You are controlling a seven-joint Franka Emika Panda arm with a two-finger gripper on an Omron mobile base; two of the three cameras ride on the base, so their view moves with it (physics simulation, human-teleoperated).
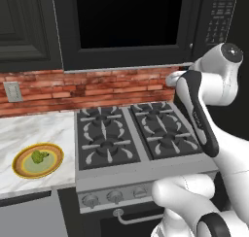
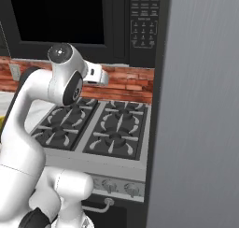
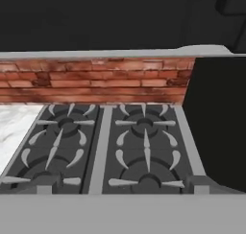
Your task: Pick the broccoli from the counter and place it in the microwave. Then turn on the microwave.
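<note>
White arm [image 1: 204,114] folded high over stovetop [image 1: 136,134], hand state unclear, broccoli [image 1: 39,157] on plate [image 1: 20,169]

Open air lies above the stovetop [image 1: 133,134]; the microwave [image 1: 131,22] overhangs and its door stands shut.

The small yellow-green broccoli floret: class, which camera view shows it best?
The left base view: the small yellow-green broccoli floret lies in plain sight on a round yellow plate on the white marble counter. The other views give no look at it.
</note>
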